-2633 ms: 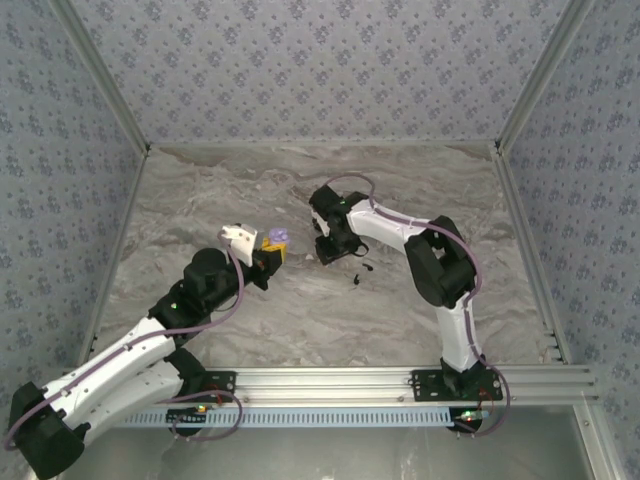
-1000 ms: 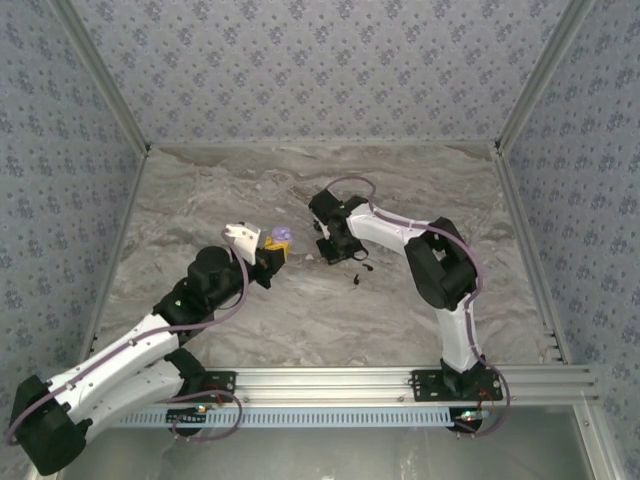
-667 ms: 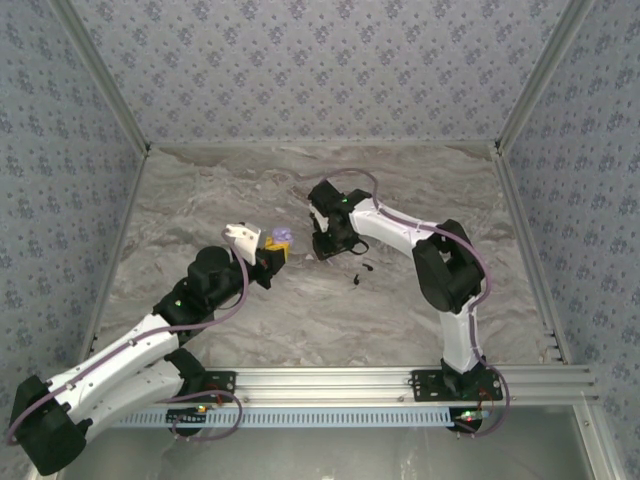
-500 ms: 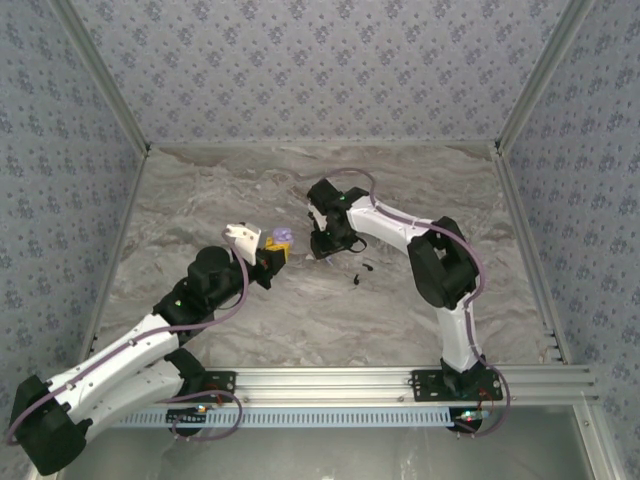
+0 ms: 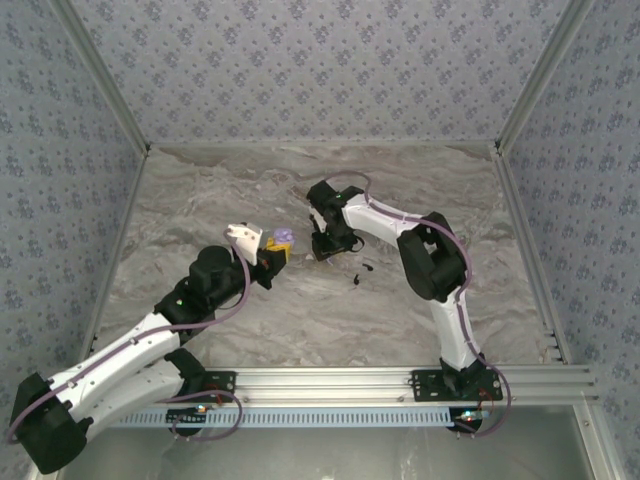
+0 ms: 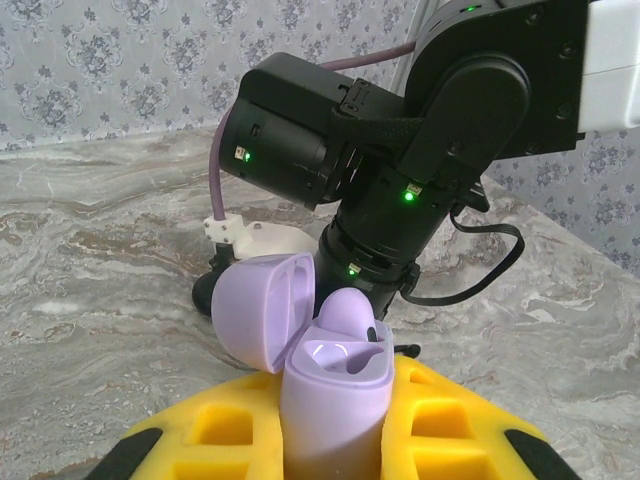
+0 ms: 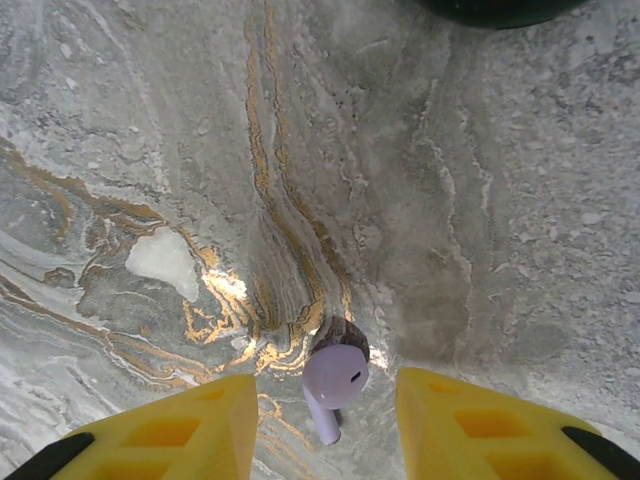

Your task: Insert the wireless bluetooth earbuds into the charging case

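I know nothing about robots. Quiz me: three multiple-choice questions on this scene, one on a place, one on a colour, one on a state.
1. Where is the loose small lavender earbud? A) against the patterned wall B) on the grey marble table between the right gripper's fingers C) on a metal rail
2. What colour is the rounded plastic charging case? A) black B) white C) lavender
3. How is the case's hinged lid? A) open B) shut C) detached
Answers: B, it lies on marble between spread fingers; C, pale purple shell; A, lid tipped back.
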Robot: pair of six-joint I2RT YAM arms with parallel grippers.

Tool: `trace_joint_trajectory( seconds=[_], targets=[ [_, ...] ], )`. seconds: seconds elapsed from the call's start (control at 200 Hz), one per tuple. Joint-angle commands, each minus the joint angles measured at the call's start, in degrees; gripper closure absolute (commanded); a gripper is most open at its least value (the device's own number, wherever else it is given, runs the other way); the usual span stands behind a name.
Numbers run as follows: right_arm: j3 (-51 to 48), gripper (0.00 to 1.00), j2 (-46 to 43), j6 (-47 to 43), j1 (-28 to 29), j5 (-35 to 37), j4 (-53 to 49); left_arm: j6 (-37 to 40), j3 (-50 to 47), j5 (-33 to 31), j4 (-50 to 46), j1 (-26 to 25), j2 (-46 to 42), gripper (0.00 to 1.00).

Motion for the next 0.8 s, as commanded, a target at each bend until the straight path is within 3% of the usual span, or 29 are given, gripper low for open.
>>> trace_joint_trajectory(
  seconds=[0.0, 0.465, 0.795],
  targets=[
    [1.9, 0.59, 1.4, 0.6, -0.2, -1.2, -2.7, -0.3, 1.6, 0.6, 1.5, -0.3, 0.0, 0.83],
    [3.7, 0.62, 4.0, 0.9, 0.3, -0.4, -3.8, -0.5, 1.4, 0.5, 1.3, -0.2, -0.3, 0.83],
    [4.8, 0.65, 6.0, 1.7, 2.1, 4.0, -5.7, -0.4, 1.3, 0.4, 1.0, -0.2, -0.5, 0.83]
  ],
)
